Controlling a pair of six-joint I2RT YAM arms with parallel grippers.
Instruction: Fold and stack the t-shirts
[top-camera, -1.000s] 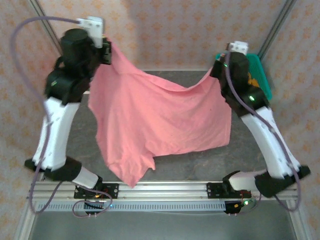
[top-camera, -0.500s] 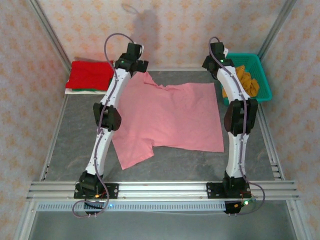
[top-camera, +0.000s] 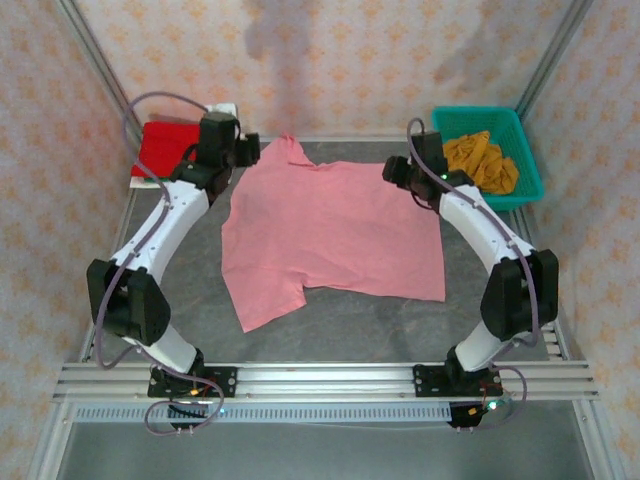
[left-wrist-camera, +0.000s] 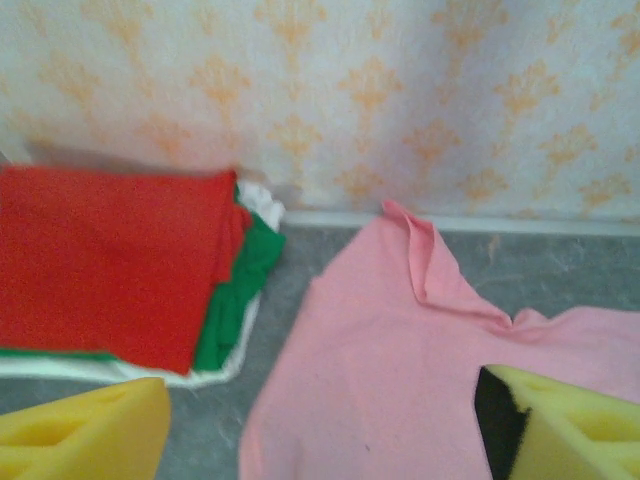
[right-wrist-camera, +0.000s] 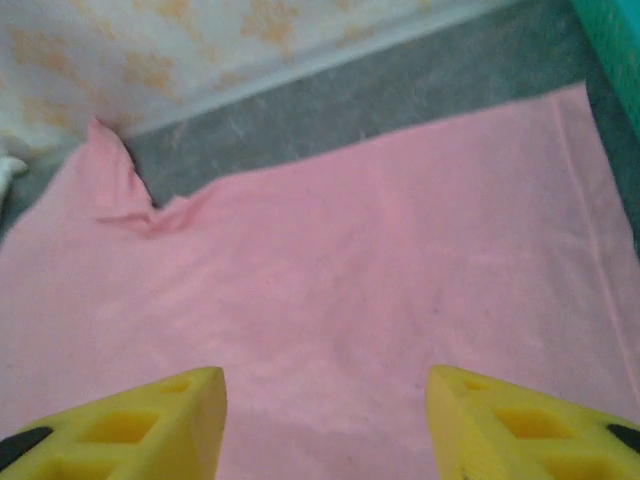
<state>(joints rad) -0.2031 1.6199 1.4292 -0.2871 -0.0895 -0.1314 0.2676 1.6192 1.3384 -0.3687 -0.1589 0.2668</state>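
The pink t-shirt lies spread flat on the grey table, its collar on the left. A folded stack sits at the far left with the red t-shirt on top, the green one and the white one under it. The mustard-orange t-shirt lies crumpled in the basket. My left gripper hovers open over the pink shirt's far left corner. My right gripper hovers open over its far right part. Nothing is between either pair of fingers.
The teal lattice basket stands at the far right corner, its edge in the right wrist view. Patterned walls enclose the table on three sides. An aluminium rail runs along the near edge.
The two grippers held the pink shirt up in the air, then laid it flat on the table and let go. Both arms have since pulled back a little.
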